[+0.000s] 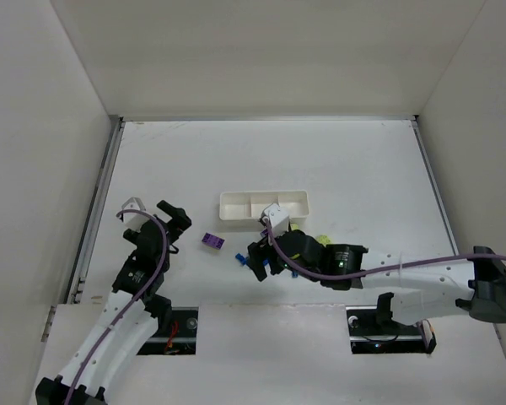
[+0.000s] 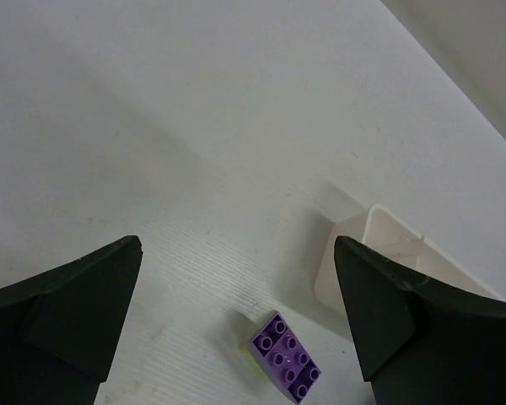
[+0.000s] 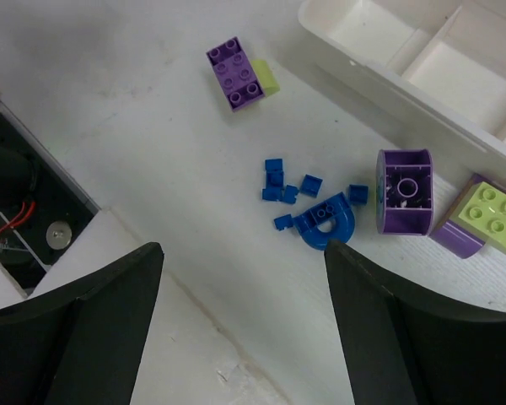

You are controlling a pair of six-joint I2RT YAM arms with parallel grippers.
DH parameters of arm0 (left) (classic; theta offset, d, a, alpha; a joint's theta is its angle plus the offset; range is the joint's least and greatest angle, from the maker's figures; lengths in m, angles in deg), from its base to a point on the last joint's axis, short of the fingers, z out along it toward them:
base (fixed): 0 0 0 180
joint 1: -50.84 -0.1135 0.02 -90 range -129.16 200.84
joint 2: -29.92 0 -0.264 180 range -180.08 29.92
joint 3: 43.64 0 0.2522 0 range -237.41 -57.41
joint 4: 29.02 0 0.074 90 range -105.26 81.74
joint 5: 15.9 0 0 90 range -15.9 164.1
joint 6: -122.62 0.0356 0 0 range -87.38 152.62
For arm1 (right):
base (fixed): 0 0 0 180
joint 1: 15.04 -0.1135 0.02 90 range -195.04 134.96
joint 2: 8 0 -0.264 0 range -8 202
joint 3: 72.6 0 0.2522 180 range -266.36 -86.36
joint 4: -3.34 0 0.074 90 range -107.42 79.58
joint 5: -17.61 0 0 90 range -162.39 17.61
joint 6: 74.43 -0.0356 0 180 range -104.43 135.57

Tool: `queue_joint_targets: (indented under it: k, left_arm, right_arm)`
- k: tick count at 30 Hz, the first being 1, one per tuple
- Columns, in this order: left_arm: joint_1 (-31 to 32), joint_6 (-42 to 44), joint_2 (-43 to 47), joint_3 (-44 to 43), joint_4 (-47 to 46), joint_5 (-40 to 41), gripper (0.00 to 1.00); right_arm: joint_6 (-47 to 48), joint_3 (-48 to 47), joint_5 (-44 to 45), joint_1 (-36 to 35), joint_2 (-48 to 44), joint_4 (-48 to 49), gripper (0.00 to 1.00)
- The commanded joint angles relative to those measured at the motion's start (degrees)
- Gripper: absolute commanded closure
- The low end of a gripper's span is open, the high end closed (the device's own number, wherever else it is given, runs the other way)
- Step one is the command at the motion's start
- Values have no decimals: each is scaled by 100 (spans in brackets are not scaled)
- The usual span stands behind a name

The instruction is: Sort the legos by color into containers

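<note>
Left gripper [image 2: 236, 261] is hanging released, jaws wide, near a purple brick [image 2: 285, 367] on the table [image 2: 152, 126]. Right gripper [image 3: 242, 253] is also gaping, holding nothing, over the blue legos [image 3: 308, 207]. White tray [image 1: 244, 216] is sitting mid-table. Legos in view are lying outside it, toward the table's near edge.

The white tray [image 3: 379, 80] has three compartments; purple, blue and yellow-green legos [image 3: 403, 192] lie loose beside its long wall.
</note>
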Motion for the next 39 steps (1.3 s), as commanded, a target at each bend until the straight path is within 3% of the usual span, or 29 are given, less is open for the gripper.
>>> queue_joint_targets:
  k: [1, 4, 10, 12, 15, 18, 21, 23, 24, 26, 28, 34, 39]
  left_arm:
    - [-129, 131, 36, -49, -232, 180, 0]
    - [-217, 87, 54, 12, -363, 215, 0]
    - [-209, -334, -183, 100, -679, 584, 0]
    - [-156, -378, -192, 214, -968, 733, 0]
    - [-217, -502, -279, 355, -1312, 988, 0]
    - [-60, -432, -394, 102, -1138, 884, 0]
    - [265, -108, -622, -31, -1172, 997, 4]
    - [363, 183, -693, 47, -1400, 1094, 51]
    - [328, 192, -693, 109, -1444, 1129, 64]
    - [249, 193, -693, 197, -1515, 1068, 73]
    - [205, 184, -667, 293, -1532, 1024, 72]
    - [56, 184, -70, 917, -2234, 559, 47]
    - [-199, 96, -165, 1094, -2534, 146, 44]
  right_arm:
    - [198, 139, 232, -106, -347, 543, 17]
    - [278, 341, 189, -106, -585, 929, 26]
    - [252, 526, -233, -62, -411, 1572, 74]
    - [260, 483, -330, -1, -174, 1643, 79]
    - [383, 290, -593, 87, 362, 1774, 74]
    - [594, 122, -830, 140, 933, 2125, 51]
    - [787, -149, -936, 140, 1557, 2381, 37]
    - [910, -413, -954, 149, 2005, 2442, 30]
    - [972, -527, -980, 192, 2190, 2486, 29]
    - [1069, -791, -1007, 324, 2542, 2452, 26]
    - [1130, -976, -1024, 438, 2815, 2469, 23]
    - [1271, -1407, -1130, 781, 3474, 2434, 22]
    - [1420, -1732, -1279, 896, 3765, 2338, 24]
